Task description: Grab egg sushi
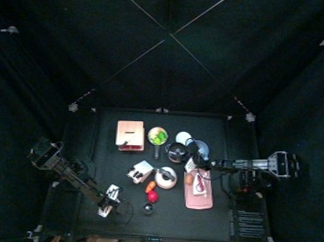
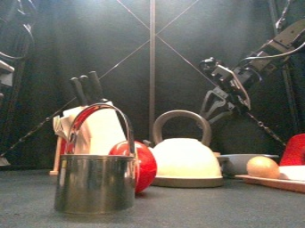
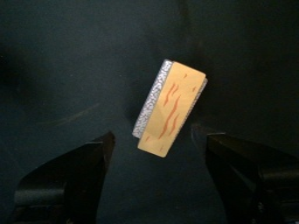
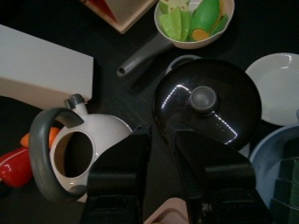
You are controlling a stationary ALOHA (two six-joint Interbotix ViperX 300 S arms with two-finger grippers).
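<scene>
- Left hand (image 3: 158,144) hangs over the egg sushi (image 3: 170,109) with its two jaws spread to their widest, one on each side of the piece and well clear of it; it grips nothing
- Seen from the wrist, the piece lies between the jaws but slanted across the gap, so by my reckoning the wrist wants a small turn before it closes, so that the pads meet the two long flanks squarely
- Best hold, I judge, is across the narrow width at the middle of its length; pinching it end to end would likely let it swing or pop out
- It looks like a hard little toy: light, stiff, and smooth on its top face, so it could skid over the worktop (image 3: 59,52) if one jaw lands first; a low, centred, gentle squeeze should do, and breakage seems unlikely
- Its look: a small oblong slab, pale yellow-orange on top with a few thin reddish streaks along its length, and a whitish, speckled band down one long side
- Where it lies: flat on bare dark worktop with nothing touching it; the top view puts this hand toward the front left corner, apart from the crowd of kitchen toys in the middle
- Right arm (image 1: 250,166) hovers over the pot with the black lid
</scene>
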